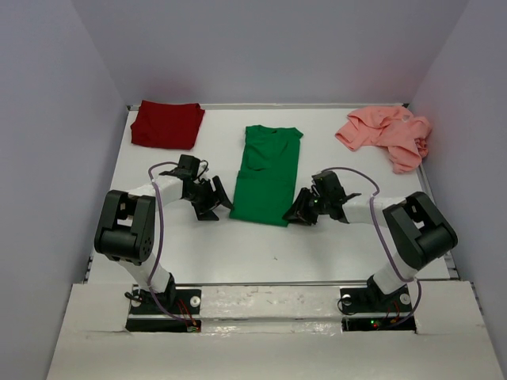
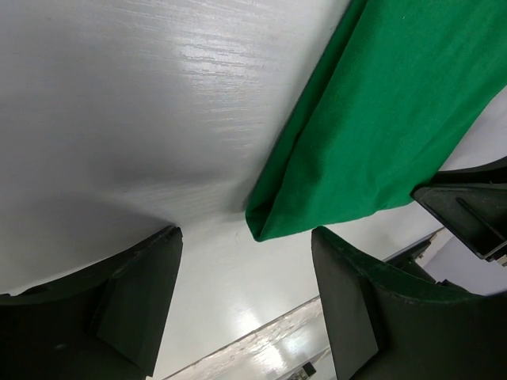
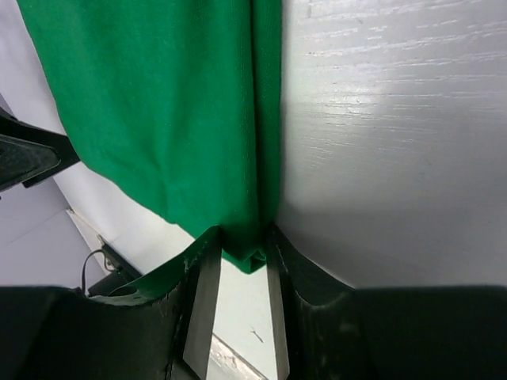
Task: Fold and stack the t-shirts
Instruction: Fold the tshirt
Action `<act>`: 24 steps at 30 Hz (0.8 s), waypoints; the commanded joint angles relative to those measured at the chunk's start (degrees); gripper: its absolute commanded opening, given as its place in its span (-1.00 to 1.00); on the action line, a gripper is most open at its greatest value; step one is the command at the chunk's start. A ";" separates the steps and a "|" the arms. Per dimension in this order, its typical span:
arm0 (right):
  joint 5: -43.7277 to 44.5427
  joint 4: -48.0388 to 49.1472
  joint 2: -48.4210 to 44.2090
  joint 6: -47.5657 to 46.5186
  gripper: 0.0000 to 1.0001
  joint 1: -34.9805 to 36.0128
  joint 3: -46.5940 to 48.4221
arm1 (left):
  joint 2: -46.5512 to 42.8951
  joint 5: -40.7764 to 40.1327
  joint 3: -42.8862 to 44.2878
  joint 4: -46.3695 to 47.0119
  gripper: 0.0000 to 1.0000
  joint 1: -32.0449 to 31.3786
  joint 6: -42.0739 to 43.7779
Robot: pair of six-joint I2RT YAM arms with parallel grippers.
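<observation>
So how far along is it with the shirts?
The dark red t-shirt looks folded at the far left. The green t-shirt lies folded narrow; the right gripper pinches its near corner, the left gripper hangs open beside the other. The pink t-shirt is crumpled, and nothing is stacked.

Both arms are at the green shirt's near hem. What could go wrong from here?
1. The left gripper is open, and its corner of the green t-shirt is not gripped. If the right arm lifts alone, the shirt would likely skew.
2. The right gripper straddles only the tip of the folded corner. The cloth could slip out, or only some layers get caught and the fold opens.
</observation>
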 commanded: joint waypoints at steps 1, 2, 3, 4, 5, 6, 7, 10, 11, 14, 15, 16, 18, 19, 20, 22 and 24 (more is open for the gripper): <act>1.98 -2.61 2.61 -0.81 -0.40 1.14 -0.97 | -0.52 0.26 -0.58 -0.26 0.58 0.01 0.14; 1.90 -2.52 2.78 -0.81 -0.47 1.14 -0.80 | -0.52 0.17 -0.49 -0.26 0.58 0.10 0.14; 1.81 -2.61 3.05 -0.90 -0.55 1.14 -0.80 | -0.52 0.17 -0.49 -0.35 0.58 0.10 0.14; 1.72 -2.69 3.22 -0.99 -0.65 1.14 -0.62 | -0.52 0.17 -0.41 -0.35 0.58 0.01 0.14; 1.63 -2.69 3.49 -1.16 -0.70 1.14 -0.45 | -0.52 0.26 -0.32 -0.35 0.58 0.01 0.14; 1.63 -2.78 3.40 -1.17 -0.75 1.14 -0.27 | -0.52 0.34 -0.23 -0.26 0.58 0.01 0.06; 1.72 -2.96 3.40 -1.34 -0.81 1.14 -0.18 | -0.52 0.61 -0.23 -0.17 0.58 0.01 0.06; 1.98 -3.40 3.58 -1.69 -0.90 1.14 0.43 | -0.26 0.96 -0.05 -0.08 0.58 0.01 -0.12; 1.90 -3.40 3.58 -1.69 -0.92 1.14 0.52 | -0.17 1.05 -0.05 0.09 0.58 0.01 -0.12; 1.72 -3.40 4.10 -1.87 -1.00 1.14 0.96 | 0.35 2.01 -0.84 1.41 0.36 0.01 -0.30; 1.72 -3.40 4.19 -1.87 -1.00 1.14 1.05 | 1.14 2.45 -1.28 1.67 0.24 0.01 -0.38; 1.72 -3.40 4.19 -1.87 -1.00 1.14 1.14 | 1.67 2.89 -1.37 1.67 0.15 0.01 -0.47; 1.81 -3.40 4.28 -1.96 -1.00 1.14 1.22 | 3.08 3.77 -2.16 2.64 -0.23 0.01 -0.65; 1.81 -3.40 4.37 -1.96 -1.00 1.14 1.31 | 3.34 4.03 -2.42 3.08 -0.34 0.01 -0.91; 1.89 -3.40 4.37 -1.96 -1.00 1.14 1.40 | 3.61 4.38 -2.60 3.78 -0.46 0.01 -1.09; 1.81 -3.40 4.37 -2.04 -1.00 1.14 1.40 | 4.22 4.83 -2.87 4.22 -0.48 -0.08 -1.53; 1.81 -3.40 4.54 -2.13 -1.00 1.14 1.58 | 4.49 4.91 -2.69 4.31 -0.43 -0.17 -1.70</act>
